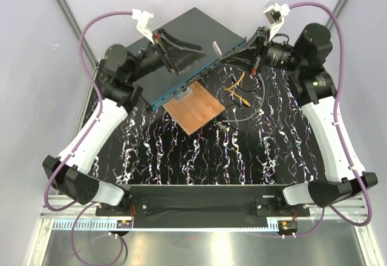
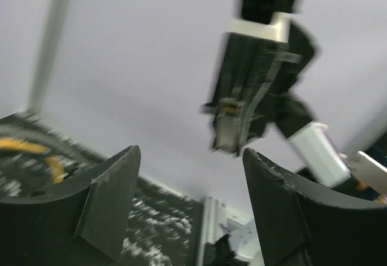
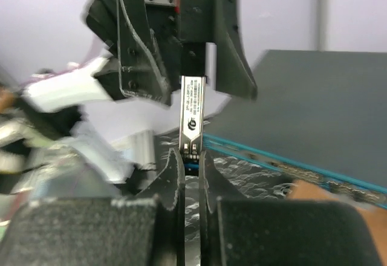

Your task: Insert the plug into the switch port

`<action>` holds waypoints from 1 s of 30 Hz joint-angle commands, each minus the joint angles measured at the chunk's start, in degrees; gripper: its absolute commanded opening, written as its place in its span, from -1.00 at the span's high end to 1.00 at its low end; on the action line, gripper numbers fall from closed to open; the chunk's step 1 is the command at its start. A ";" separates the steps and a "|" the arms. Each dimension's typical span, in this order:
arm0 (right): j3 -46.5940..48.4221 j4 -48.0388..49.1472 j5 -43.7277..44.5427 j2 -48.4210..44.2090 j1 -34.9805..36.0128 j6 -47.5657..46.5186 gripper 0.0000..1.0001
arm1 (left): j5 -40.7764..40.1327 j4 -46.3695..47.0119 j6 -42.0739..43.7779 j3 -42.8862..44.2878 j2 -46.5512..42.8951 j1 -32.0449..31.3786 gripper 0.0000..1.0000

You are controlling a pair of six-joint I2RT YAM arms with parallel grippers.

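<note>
The plug (image 3: 192,115), a slim silver module, hangs in the air above the front edge of the switch (image 1: 181,30). My right gripper (image 3: 191,157) is shut on its near end. Straight across stands my left gripper (image 3: 175,42), open, its fingers short of the plug's far end. The top view has the plug (image 1: 216,49) between the left gripper (image 1: 202,51) and the right gripper (image 1: 227,52). In the left wrist view my left gripper (image 2: 190,157) is wide open with nothing between its fingers, and the plug (image 2: 228,127) sits in the right gripper beyond. Switch ports (image 1: 181,87) line the teal front face.
A copper-brown square plate (image 1: 195,109) lies on the black marbled mat in front of the switch. A yellow cable (image 1: 239,90) and thin wires coil to the right of it. Grey enclosure walls and metal posts ring the table.
</note>
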 commanded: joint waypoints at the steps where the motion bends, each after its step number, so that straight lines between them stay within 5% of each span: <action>1: 6.95 -27.71 12.00 1.74 -0.36 -24.61 1.00 | 0.47 -16.05 11.28 6.66 -1.87 3.94 -0.47; 9: 18.11 -52.98 34.67 10.88 -0.36 -45.37 1.00 | -7.60 -51.89 42.82 20.38 1.28 4.39 -0.47; 16: 24.53 -61.53 43.14 19.23 -0.36 -50.13 1.00 | -15.60 -62.66 50.23 25.93 4.89 4.39 -0.44; 21: 28.92 -62.41 42.97 23.53 -0.27 -49.78 1.00 | -17.72 -65.21 51.21 27.08 7.36 4.39 -0.42; 26: 26.22 -63.91 30.96 20.22 -0.27 -53.55 1.00 | -1.85 -53.92 56.64 17.16 2.45 4.40 -0.47; 30: 25.50 -70.12 20.22 17.40 -0.27 -56.72 1.00 | 5.92 -54.06 67.80 11.54 -0.01 3.69 -0.43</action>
